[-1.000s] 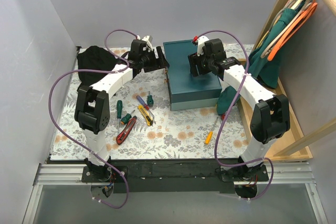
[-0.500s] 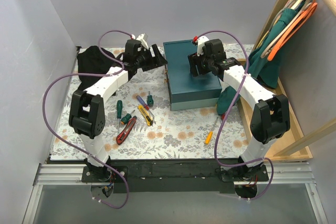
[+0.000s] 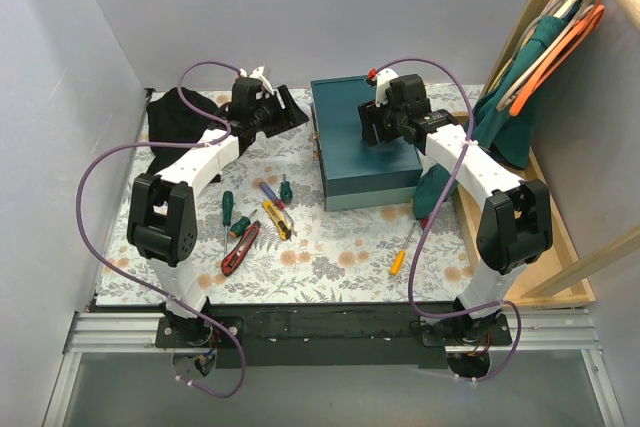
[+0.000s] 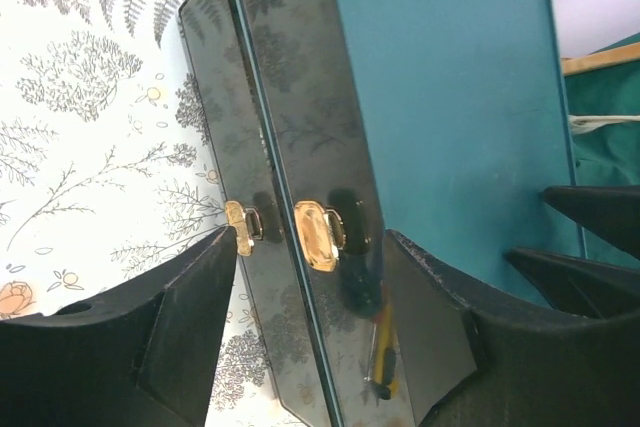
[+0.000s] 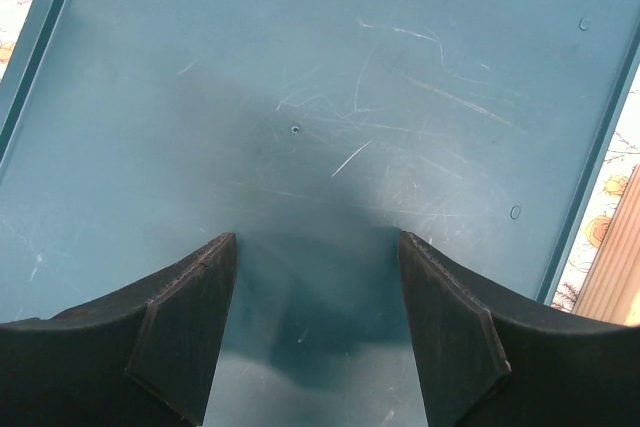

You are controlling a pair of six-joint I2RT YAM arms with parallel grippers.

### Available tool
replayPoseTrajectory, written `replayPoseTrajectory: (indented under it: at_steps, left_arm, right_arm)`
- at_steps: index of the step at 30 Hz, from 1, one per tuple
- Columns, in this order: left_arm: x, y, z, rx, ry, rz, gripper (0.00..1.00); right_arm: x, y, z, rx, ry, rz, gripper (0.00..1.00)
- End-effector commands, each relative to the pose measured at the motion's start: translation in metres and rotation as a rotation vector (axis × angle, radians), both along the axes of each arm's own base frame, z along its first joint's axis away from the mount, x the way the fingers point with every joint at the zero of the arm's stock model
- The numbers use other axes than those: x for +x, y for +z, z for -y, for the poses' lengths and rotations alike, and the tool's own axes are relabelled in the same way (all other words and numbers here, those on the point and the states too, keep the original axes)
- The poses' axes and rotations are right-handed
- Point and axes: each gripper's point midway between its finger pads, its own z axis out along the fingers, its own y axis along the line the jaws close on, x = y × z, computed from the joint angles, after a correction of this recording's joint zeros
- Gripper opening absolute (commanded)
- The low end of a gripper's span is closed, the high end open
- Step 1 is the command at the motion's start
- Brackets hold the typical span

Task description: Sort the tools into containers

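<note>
The dark teal box (image 3: 365, 142) stands shut at the back middle, so the clear trays are hidden. My right gripper (image 3: 380, 130) hovers open just over the lid (image 5: 320, 77), empty (image 5: 315, 237). My left gripper (image 3: 288, 113) is open and empty, a little left of the box. In the left wrist view it (image 4: 308, 237) faces the box's glossy side and a gold latch (image 4: 318, 235). The tools lie on the floral mat: a green screwdriver (image 3: 227, 207), a yellow utility knife (image 3: 277, 219), a red utility knife (image 3: 240, 247) and an orange screwdriver (image 3: 400, 252).
A black cloth (image 3: 175, 117) lies at the back left. Teal cloth (image 3: 520, 97) hangs on a wooden rack (image 3: 560, 237) along the right side. Purple cables (image 3: 105, 197) loop above both arms. Grey walls close the left and back.
My left gripper has drawn back to the left, away from the box's left side. The right gripper and the tools have not moved.
</note>
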Motion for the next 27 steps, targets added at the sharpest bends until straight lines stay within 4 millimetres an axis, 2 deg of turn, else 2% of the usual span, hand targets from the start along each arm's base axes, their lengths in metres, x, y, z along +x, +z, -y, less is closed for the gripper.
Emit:
replayPoseTrajectory:
  at_steps: [1, 19, 23, 27]
  left_arm:
    - [0.005, -0.002, 0.001, -0.014, 0.006, -0.007, 0.59]
    - [-0.002, -0.039, 0.033, -0.033, -0.058, -0.084, 0.60]
    - [-0.003, -0.057, 0.027, -0.001, 0.000, -0.144, 0.61]
    - [-0.016, -0.082, 0.008, 0.085, 0.049, -0.229, 0.61]
  right_arm:
    - [-0.001, -0.007, 0.007, -0.026, -0.013, -0.021, 0.74]
    - [-0.001, -0.012, 0.014, -0.036, -0.024, -0.031, 0.74]
    - [-0.002, -0.014, 0.017, -0.037, -0.027, -0.036, 0.73]
    - [-0.001, -0.014, 0.018, -0.040, -0.030, -0.035, 0.74]
